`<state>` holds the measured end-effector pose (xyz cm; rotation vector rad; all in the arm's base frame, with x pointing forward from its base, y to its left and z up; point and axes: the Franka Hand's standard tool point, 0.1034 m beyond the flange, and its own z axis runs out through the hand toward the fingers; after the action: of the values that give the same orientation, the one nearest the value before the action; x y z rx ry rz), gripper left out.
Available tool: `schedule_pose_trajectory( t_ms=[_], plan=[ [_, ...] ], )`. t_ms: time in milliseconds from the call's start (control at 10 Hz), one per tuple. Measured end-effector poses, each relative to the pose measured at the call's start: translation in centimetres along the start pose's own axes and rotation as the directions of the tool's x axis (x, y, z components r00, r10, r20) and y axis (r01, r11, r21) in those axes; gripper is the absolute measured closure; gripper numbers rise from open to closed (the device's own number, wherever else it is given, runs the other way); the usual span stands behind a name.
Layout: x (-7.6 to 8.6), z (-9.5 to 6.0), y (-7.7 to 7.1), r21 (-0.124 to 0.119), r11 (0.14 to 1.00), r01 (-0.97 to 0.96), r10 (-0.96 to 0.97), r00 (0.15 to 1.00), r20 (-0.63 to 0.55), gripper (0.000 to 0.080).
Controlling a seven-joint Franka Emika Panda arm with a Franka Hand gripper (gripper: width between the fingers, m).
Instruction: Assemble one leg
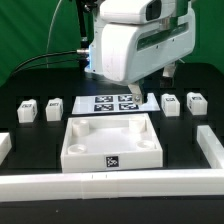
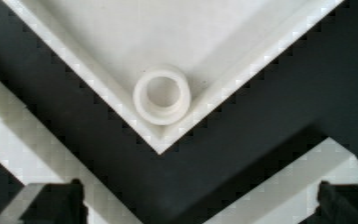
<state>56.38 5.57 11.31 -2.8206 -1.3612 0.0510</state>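
Observation:
Several small white legs with marker tags stand in a row on the black table: two on the exterior view's left [image 1: 27, 109] [image 1: 53, 105] and two on its right [image 1: 171, 104] [image 1: 196, 102]. The large white tray [image 1: 75, 150] with a raised rim lies in front of them. My gripper [image 1: 148, 90] hangs under the big white arm, near the tray's front right corner. In the wrist view my gripper [image 2: 197, 205] is open and empty, its fingers [image 2: 51, 200] wide apart above a tray corner [image 2: 87, 60] with a round socket [image 2: 162, 95]. No leg shows in the wrist view.
The marker board [image 1: 113, 103] lies flat behind the tray, partly under the arm. White barrier walls run along the front [image 1: 110, 184], the exterior view's left [image 1: 4, 145] and its right [image 1: 212, 146]. A green backdrop stands behind.

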Motion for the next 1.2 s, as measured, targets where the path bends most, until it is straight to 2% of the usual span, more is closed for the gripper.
schedule_pose_trajectory(
  t_ms=[100, 400, 600, 700, 1100, 1200],
  plan=[
    [-0.3, 0.1, 0.1, -0.001, 1.0, 0.014, -0.014, 1.0, 0.001, 0.015],
    [-3.4, 1.2, -0.8, 0.011, 0.989, 0.149, -0.149, 0.989, 0.012, 0.015],
    [-5.9, 2.5, -1.9, 0.042, 0.972, 0.232, -0.233, 0.972, 0.024, 0.015],
    [-6.7, 2.6, -1.9, 0.048, 0.975, 0.218, -0.22, 0.975, 0.029, 0.015],
    [-6.6, 2.6, -1.8, 0.046, 0.974, 0.222, -0.223, 0.974, 0.028, 0.015],
    [-7.3, 3.1, -1.8, 0.027, 0.947, 0.321, -0.321, 0.947, 0.011, 0.015]
  ],
)
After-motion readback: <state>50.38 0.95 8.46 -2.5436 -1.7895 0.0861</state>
